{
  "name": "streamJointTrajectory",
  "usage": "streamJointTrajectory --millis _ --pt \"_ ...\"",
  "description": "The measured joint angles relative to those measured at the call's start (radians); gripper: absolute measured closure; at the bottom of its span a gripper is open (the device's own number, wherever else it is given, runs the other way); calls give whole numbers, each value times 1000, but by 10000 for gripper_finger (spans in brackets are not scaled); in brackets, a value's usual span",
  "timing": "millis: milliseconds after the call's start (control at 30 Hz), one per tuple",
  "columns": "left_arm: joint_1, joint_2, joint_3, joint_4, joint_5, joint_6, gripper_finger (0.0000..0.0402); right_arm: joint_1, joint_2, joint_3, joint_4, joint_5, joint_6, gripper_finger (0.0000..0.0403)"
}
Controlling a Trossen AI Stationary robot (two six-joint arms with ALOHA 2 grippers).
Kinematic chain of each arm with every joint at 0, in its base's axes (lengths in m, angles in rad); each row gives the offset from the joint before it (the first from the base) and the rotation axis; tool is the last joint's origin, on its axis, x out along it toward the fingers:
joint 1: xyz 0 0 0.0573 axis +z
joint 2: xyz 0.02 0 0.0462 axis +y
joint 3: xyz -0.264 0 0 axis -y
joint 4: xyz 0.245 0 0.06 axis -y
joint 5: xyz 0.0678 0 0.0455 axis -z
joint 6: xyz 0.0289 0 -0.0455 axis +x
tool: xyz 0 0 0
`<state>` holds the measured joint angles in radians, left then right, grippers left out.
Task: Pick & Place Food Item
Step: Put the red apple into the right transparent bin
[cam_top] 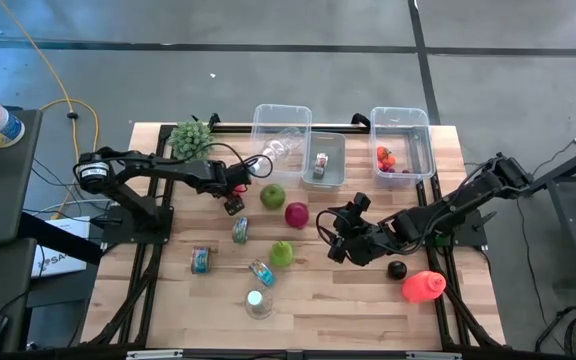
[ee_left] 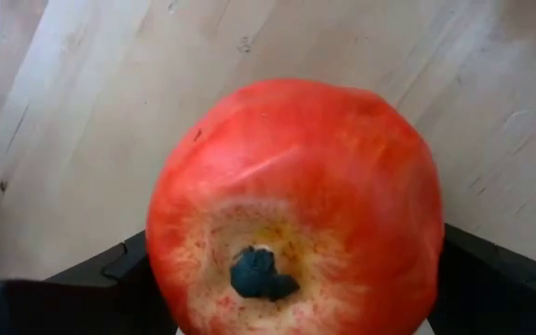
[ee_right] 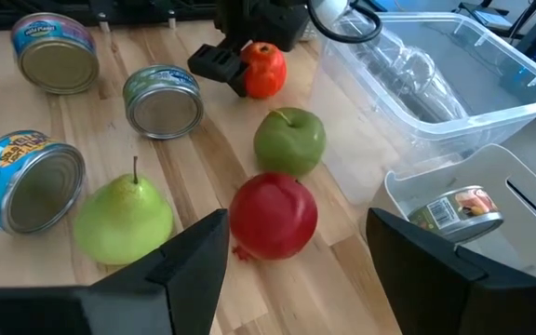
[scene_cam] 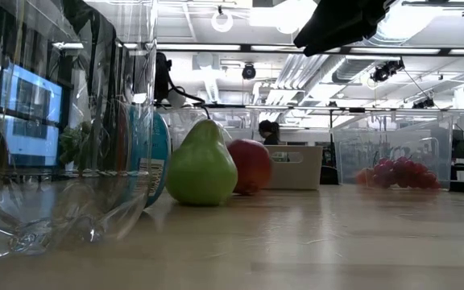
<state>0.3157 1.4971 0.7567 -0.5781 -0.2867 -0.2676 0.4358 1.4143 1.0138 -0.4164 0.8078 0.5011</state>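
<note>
In left pincer [ee_right: 234, 67]: red apple [ee_left: 296, 205], stem-end camera-ward.

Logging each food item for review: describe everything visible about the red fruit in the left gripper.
The red-orange fruit is round and glossy, with a paler yellowish patch around a dark blue-grey calyx end. It sits between the dark fingers of the left gripper, above the wooden table near the green apple. Whether it touches the table cannot be told.

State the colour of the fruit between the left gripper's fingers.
Red-orange, with a yellowish patch around its dark calyx; clearest in the left wrist view.
</note>
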Motion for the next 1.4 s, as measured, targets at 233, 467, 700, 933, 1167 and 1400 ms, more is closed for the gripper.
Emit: streamJointTrajectory --millis 233,467,700,933,1167,1400 --pt "-15 -12 0 -69 -4 -11 82 0 0 0 0 0 -1 158" --pt "-95 -127 0 -176 -93 -61 84 0 0 0 1 0 -2 158" --pt "-208 -335 47 -275 -185 -127 84 0 0 0 11 0 -1 158" --pt "-364 -536 114 -257 -292 -153 85 0 0 0 31 -1 -1 158" --pt "-582 -608 116 115 -291 139 85 0 0 0 128 -67 -11 158" --pt "-770 -540 118 504 -379 584 85 13 0 0 401 -108 -137 158"
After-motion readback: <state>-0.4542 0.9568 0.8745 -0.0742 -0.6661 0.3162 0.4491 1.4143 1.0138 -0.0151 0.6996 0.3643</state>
